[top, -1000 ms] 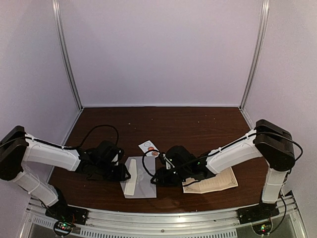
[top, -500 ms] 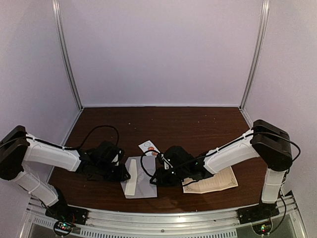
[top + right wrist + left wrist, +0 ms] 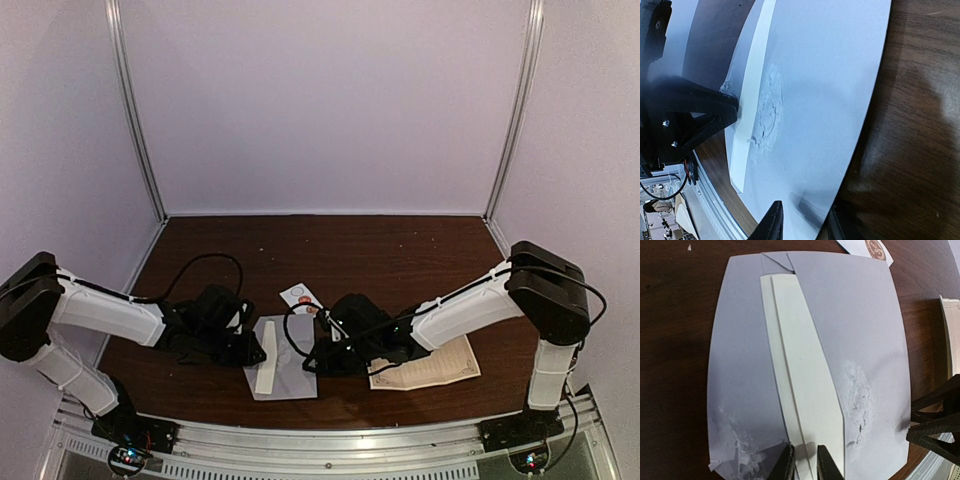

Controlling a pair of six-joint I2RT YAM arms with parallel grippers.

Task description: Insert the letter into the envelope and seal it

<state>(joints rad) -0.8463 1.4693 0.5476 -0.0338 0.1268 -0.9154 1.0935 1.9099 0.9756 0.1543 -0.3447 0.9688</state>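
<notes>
We've got the envelope point(image 3: 285, 368) flat by the near edge of the table point(image 3: 400, 250). The left gripper point(image 3: 806, 466) is nearly closed, its fingertips over the cream flap point(image 3: 800, 365). The right gripper point(image 3: 805, 225) straddles the envelope's right edge (clamped or not, we can't tell). Risk: opposing pulls tear the scuffed paper.

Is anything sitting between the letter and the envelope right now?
Yes: the right tool lies low between them, at the envelope's right edge, and its arm crosses over the letter's left part. No other object shows on the table in that gap.
</notes>
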